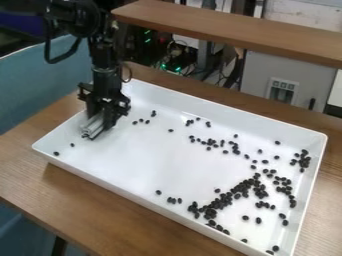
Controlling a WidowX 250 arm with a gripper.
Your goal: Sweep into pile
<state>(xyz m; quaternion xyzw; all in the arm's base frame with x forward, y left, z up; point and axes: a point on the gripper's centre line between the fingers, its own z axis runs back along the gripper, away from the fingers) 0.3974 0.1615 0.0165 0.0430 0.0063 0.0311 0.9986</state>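
Note:
The black gripper is at the left end of the white tray, low over its floor, shut on a short grey ribbed piece. Many small black beans lie in the tray. Their densest band runs slantwise through the right half towards the front wall. A small cluster lies by the right wall, and a looser scatter spreads over the middle and back. A few beans lie just right of the gripper, and single ones near the front left corner.
The tray's raised walls surround the beans on a brown wooden table. A wooden shelf crosses above the back edge. A blue-grey surface stands at the left, with cables and a grey box behind the table.

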